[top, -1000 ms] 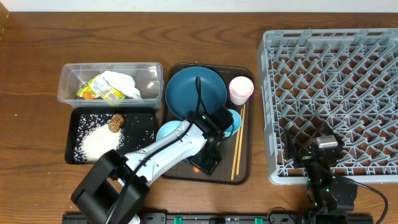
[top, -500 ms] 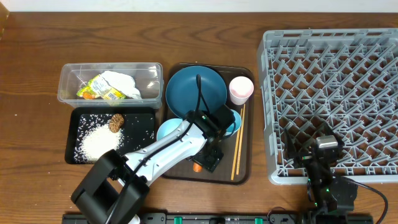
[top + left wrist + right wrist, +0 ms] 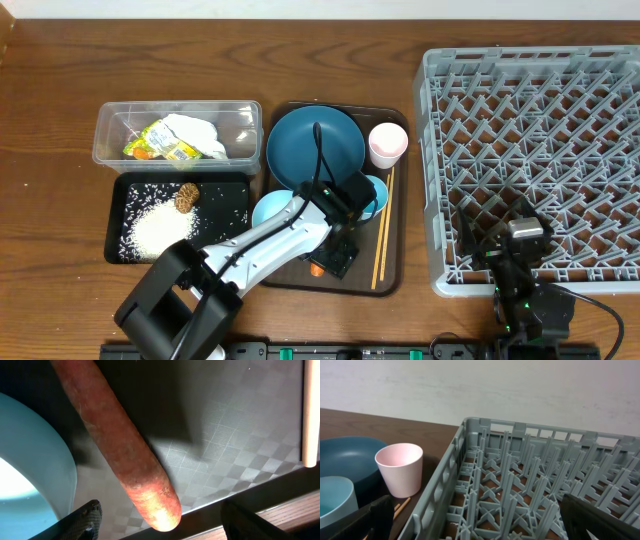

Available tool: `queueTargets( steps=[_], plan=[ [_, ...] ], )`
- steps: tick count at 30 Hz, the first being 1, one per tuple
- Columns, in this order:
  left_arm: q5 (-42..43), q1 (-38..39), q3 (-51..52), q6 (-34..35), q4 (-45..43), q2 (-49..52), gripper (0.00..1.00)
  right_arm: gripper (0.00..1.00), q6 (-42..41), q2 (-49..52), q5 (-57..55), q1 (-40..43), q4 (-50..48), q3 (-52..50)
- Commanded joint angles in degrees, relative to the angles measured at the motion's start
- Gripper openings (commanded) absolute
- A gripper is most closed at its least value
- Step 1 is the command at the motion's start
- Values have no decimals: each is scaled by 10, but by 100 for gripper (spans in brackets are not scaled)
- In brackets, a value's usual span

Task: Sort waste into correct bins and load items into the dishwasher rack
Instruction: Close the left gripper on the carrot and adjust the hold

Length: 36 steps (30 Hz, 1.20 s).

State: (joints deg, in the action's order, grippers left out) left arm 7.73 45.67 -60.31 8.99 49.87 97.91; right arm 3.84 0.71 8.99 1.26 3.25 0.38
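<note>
Left gripper (image 3: 161,510): fingers open. In the wrist view you see one dark fingertip (image 3: 89,516) on each side of the carrot's blunt end, and both stand apart from it.
Carrot (image 3: 115,440): lies on the patterned floor of the brown tray (image 3: 392,282), near its front edge. The bowl is just beside it on one side and the chopsticks are farther off on the other.
Right gripper (image 3: 476,502): fingers spread wide, holding nothing. It is held up over the front half of the rack (image 3: 540,130).
Rack: grey lattice with upright pegs, on the right of the table. You can read no marking on it.
Plate (image 3: 300,140): dark blue, at the back of the brown tray.
Bowl (image 3: 268,212): light blue with a white inside, in front of the plate and partly under the left arm.
Pink cup (image 3: 388,144): upright, at the plate's right edge.
Blue cup (image 3: 376,196): in front of the pink cup, beside the chopsticks.
Chopsticks (image 3: 384,240): lie together along the brown tray's right side.
Tub (image 3: 105,150): clear, and holds the napkin (image 3: 198,130) and the wrapper (image 3: 165,146).
Wrapper print: yellow-green, too small for you to read.
Black tray (image 3: 116,250): in front of the tub, and holds the rice (image 3: 155,230) and the lump (image 3: 187,197).
</note>
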Motion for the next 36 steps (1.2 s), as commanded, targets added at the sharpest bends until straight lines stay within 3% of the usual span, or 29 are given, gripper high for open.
queueTargets(
  steps=[1,7,11,15,18,32,36],
  plan=[
    [7,0,9,3,1,6,76,99,7,0,2,-3,2,-1],
    [23,0,30,3,-12,6,76,99,7,0,2,-3,2,-1],
    [23,0,30,3,-12,6,53,99,7,0,2,-3,2,-1],
    [23,0,30,3,-14,6,52,99,7,0,2,-3,2,-1],
    [23,0,30,2,-16,6,45,99,7,0,2,-3,2,-1],
    [23,0,34,11,-16,6,45,99,7,0,2,-3,2,-1],
    [23,0,33,12,-16,6,27,99,7,0,2,-3,2,-1]
  ],
)
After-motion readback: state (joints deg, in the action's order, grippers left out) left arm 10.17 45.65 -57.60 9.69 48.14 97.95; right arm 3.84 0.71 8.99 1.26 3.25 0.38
